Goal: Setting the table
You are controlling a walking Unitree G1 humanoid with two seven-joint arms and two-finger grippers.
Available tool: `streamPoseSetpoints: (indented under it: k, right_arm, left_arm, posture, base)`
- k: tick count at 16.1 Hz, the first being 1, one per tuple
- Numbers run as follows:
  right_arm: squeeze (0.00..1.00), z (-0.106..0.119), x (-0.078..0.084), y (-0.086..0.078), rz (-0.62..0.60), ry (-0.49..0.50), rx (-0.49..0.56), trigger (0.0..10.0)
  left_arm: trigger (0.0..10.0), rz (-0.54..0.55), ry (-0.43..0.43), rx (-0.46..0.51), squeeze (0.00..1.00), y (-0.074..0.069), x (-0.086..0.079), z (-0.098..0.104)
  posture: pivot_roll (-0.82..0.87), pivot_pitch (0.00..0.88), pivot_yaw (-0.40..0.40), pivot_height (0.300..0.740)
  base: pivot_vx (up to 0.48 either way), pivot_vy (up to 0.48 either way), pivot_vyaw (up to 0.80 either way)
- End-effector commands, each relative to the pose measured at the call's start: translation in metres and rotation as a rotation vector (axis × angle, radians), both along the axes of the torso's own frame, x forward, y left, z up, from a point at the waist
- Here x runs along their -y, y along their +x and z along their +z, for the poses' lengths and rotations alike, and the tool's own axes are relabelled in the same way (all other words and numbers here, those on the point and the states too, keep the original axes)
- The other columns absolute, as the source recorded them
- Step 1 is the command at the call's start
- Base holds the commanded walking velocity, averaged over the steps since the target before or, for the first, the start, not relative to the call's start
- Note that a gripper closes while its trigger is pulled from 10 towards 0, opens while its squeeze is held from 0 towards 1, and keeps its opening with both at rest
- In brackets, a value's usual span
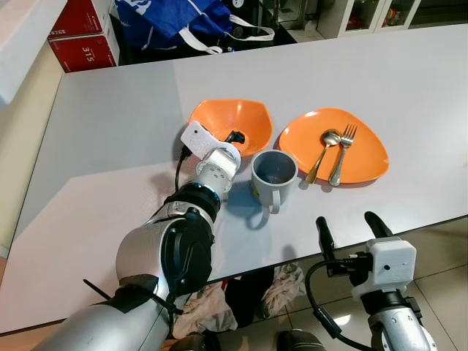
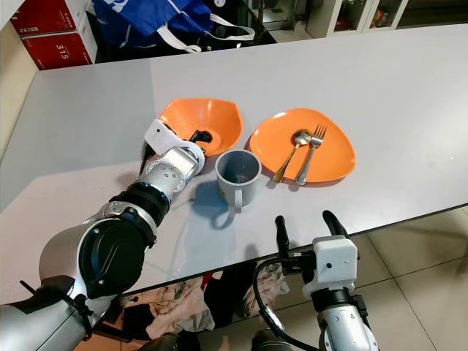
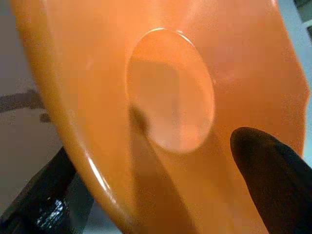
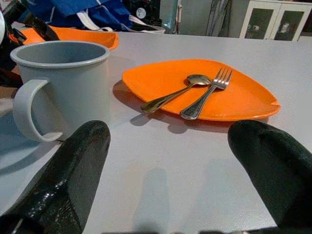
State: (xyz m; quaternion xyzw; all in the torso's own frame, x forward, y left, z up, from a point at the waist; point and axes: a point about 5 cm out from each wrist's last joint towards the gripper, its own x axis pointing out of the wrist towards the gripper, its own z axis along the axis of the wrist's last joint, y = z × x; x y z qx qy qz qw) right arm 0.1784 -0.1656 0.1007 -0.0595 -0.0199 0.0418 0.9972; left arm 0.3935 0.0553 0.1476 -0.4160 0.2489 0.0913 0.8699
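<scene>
1. Five pieces out on the table (image 1: 110, 124) so far: bowl (image 1: 245, 121), plate (image 1: 365, 157), mug (image 1: 275, 175), plus a spoon (image 1: 324, 153) and fork (image 1: 344, 152).
2. Left gripper (image 1: 232, 137) at the bowl's near rim, one finger (image 3: 273, 170) inside the bowl and the other (image 3: 44, 200) outside, under the rim. Straddling the wall with fingers wide open; not pinching it yet.
3. Bowl toward the middle of the table, left of the plate and just behind the mug; apparently resting flat.
4. Right gripper (image 1: 352, 232) off the near table edge, low, fingers spread wide and holding nothing; pointed toward mug and plate.
5. Mug upright just in front of the bowl, handle (image 4: 29, 112) turned toward the robot, near the plate but apart from it.
6. Spoon and fork lying side by side on the plate, heads away from the robot, handles reaching the plate's near rim.
7. Judged about halfway: everything delivered, nothing yet arranged as a proper setting.
8. Likely left: shifting or settling the bowl, taking spoon and fork off the plate and laying them beside it, setting the mug by the plate.
9. Beyond the far edge: a blue bag (image 1: 175, 18) and red boxes (image 1: 80, 33), no part of the job.
</scene>
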Motion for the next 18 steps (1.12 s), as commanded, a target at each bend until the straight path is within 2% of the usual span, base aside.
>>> streamPoseSetpoints:
  k: [1,7,12,15,18]
  right_arm:
    - [0.00,0.002,-0.002,-0.001,0.007,-0.002,0.001,10.0]
    - [0.00,0.000,-0.003,0.004,0.017,0.003,0.000,10.0]
    - [0.00,-0.002,-0.006,0.009,0.033,0.008,0.003,10.0]
    - [0.00,-0.001,-0.007,0.013,0.037,0.012,0.006,10.0]
    - [0.00,-0.001,-0.006,0.017,0.043,0.012,0.009,10.0]
  left_arm:
    - [10.0,0.009,0.053,-0.039,0.00,0.000,-0.004,-0.001]
    - [10.0,0.004,0.113,0.008,0.00,0.004,-0.011,0.007]
    - [10.0,-0.054,0.220,0.097,0.00,0.008,-0.019,0.019]
    - [10.0,-0.055,0.286,0.109,0.00,0.006,-0.036,0.014]
    - [10.0,-0.026,0.412,0.196,0.00,-0.001,-0.065,0.023]
  posture:
    - [-0.29,0.065,0.064,0.736]
    - [-0.27,0.050,0.057,0.736]
    - [-0.23,0.029,0.048,0.736]
    - [-0.21,0.023,0.042,0.736]
    - [-0.19,0.013,0.037,0.736]
  base:
    - [0.000,0.000,0.00]
    - [0.000,0.000,0.00]
    - [0.000,0.000,0.00]
    - [0.000,0.000,0.00]
    - [0.000,0.000,0.00]
